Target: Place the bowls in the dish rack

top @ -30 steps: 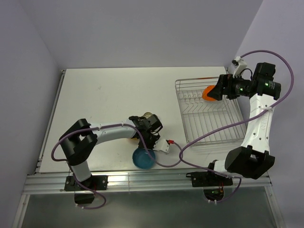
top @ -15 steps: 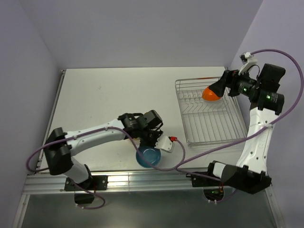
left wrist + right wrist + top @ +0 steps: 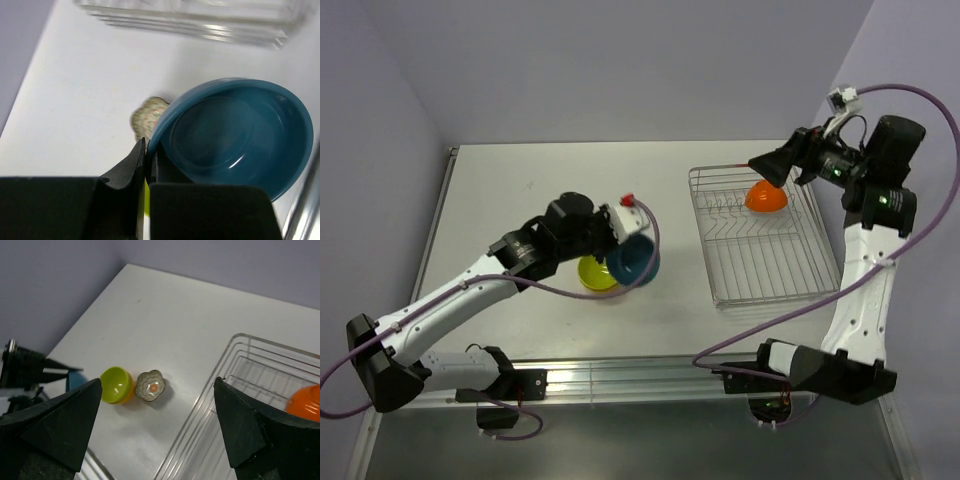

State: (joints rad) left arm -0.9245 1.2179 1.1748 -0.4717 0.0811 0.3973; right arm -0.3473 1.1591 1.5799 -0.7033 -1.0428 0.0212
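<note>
I have the left claw (image 3: 146, 150) clamped on the blue bowl (image 3: 235, 135) at its rim, tilted near the bench (image 3: 520, 180) centre; the lime-green bowl (image 3: 592, 272) and floral dish (image 3: 150, 386) sit just beside it; the orange bowl (image 3: 766, 196) rests at 12 o'clock in the dish rack (image 3: 770, 270); my right claw (image 3: 767, 166) hangs nearby, spread wide, holding nothing.

The left hand (image 3: 148, 150) is pinched closed on the near rim of a glossy, round, deep-blue bowl (image 3: 235, 135), its black fingers (image 3: 127, 167) meeting at the bowl's edge. The bowl's hollow faces the camera above the white table (image 3: 85, 85). A small scalloped dish with a floral pattern (image 3: 145, 117) peeks out beside the rim, partly hidden. A thin lime-green sliver (image 3: 146, 200) shows between the fingers. Along the top runs a blurred band, probably a silver wire rack (image 3: 190, 20).
</note>
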